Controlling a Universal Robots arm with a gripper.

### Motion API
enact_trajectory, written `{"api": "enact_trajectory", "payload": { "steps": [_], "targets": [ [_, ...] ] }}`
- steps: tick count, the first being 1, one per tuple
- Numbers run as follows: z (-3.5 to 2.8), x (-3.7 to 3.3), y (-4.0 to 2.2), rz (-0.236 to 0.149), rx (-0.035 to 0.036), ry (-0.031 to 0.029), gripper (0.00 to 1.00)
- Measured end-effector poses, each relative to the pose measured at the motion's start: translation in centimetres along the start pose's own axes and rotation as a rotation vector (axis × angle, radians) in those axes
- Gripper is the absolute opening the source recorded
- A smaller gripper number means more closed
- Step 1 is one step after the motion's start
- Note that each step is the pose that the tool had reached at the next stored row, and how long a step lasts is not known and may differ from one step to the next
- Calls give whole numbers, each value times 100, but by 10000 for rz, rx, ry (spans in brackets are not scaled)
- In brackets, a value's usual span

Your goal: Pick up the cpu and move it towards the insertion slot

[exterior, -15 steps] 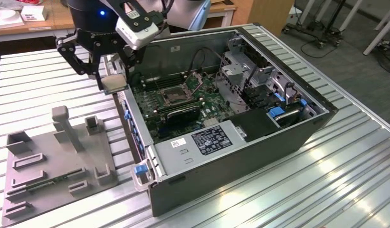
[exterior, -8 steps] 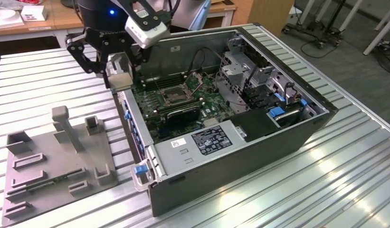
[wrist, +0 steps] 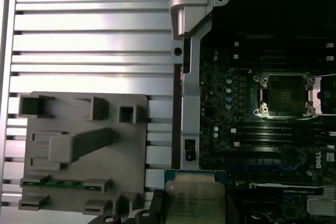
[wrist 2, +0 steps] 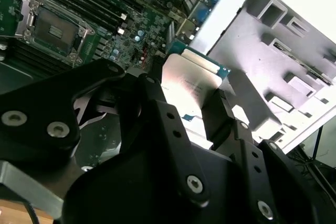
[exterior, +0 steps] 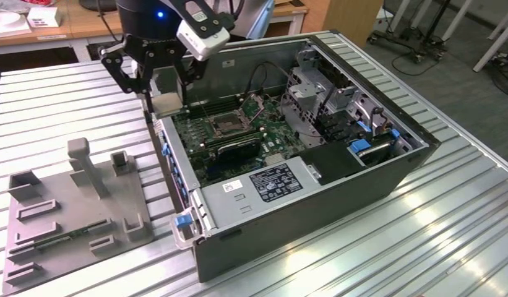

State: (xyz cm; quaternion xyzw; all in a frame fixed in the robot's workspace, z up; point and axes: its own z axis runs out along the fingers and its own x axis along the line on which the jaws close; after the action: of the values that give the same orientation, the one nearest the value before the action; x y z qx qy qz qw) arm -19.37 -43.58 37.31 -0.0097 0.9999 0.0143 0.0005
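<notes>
Up in the upper left of the exterior view, the gripper [exterior: 165,93] is hanging over the left edge of the open computer case [exterior: 336,185] with the cpu [exterior: 166,105] pinched between its black fingers [wrist 2: 157,108]. So it's clenched on the chip, lifted clear of everything. In the second wrist view the cpu [wrist 2: 186,85] sits roughly centre frame, silver lid facing the camera and green rim poking out past the fingers, which grab it by opposite edges, I'd guess so the contact side stays untouched.

The insertion slot [exterior: 226,124] is just right of the gripper in the exterior view, on the green motherboard [exterior: 270,133], frame open with the dark centre showing. First wrist view has the slot [wrist: 284,94] at right-middle and the cpu [wrist: 194,198] at bottom centre, so they're near but not lined up yet.

The grey fixture tray [exterior: 72,210] in the lower left of the exterior view sits on the slatted table [exterior: 452,247], with a memory stick [wrist: 65,184] lying in one of its holders.
</notes>
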Motion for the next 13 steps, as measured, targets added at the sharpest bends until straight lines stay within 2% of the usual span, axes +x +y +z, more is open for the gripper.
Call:
{"api": "enact_trajectory", "payload": {
  "steps": [8,13],
  "targets": [
    [0,-142,-1,-1,-2,0,54],
    [0,-161,-1,0,-3,0,54]
  ]
}}
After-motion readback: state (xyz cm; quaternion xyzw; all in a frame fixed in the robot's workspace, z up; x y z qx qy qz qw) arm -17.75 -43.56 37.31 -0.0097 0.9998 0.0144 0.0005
